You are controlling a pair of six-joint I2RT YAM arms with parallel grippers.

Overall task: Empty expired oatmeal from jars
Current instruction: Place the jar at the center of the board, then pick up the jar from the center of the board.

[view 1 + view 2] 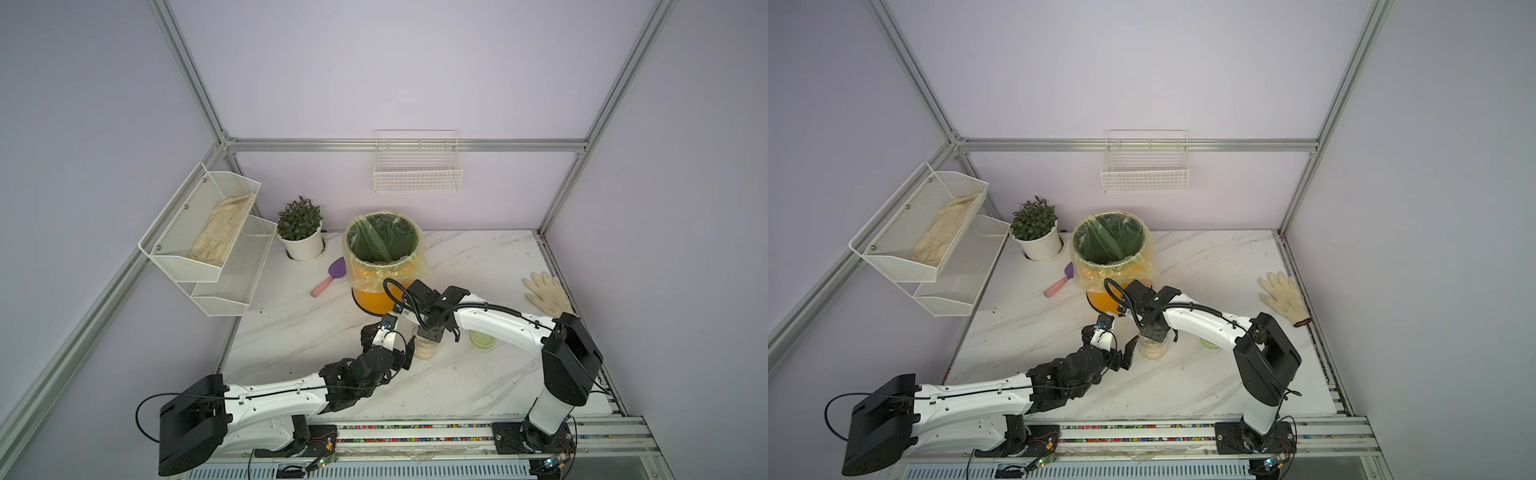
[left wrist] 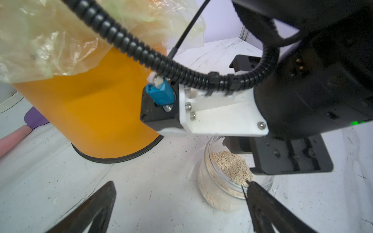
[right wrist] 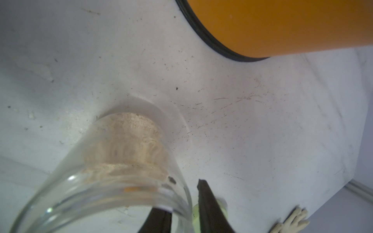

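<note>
A small clear jar (image 1: 426, 348) stands upright and lidless on the marble table, just in front of the orange bin (image 1: 374, 300). Pale oatmeal (image 2: 230, 165) fills its lower part, and shows through the glass in the right wrist view (image 3: 125, 145). My right gripper (image 1: 430, 332) hangs over the jar mouth, its jaws (image 3: 181, 199) astride the rim, slightly parted, one finger inside and one outside. My left gripper (image 2: 178, 188) is wide open beside the jar, one fingertip (image 2: 249, 183) near its rim. The pale green lid (image 1: 483, 338) lies on the table to the jar's right.
The bin's yellow liner (image 1: 384, 249) hangs over its rim. A purple scoop with a pink handle (image 1: 330, 277) and a white plant pot (image 1: 305, 247) sit behind and to the left. A work glove (image 1: 544, 291) lies at the right edge. White mesh shelves (image 1: 216, 249) hang on the left wall.
</note>
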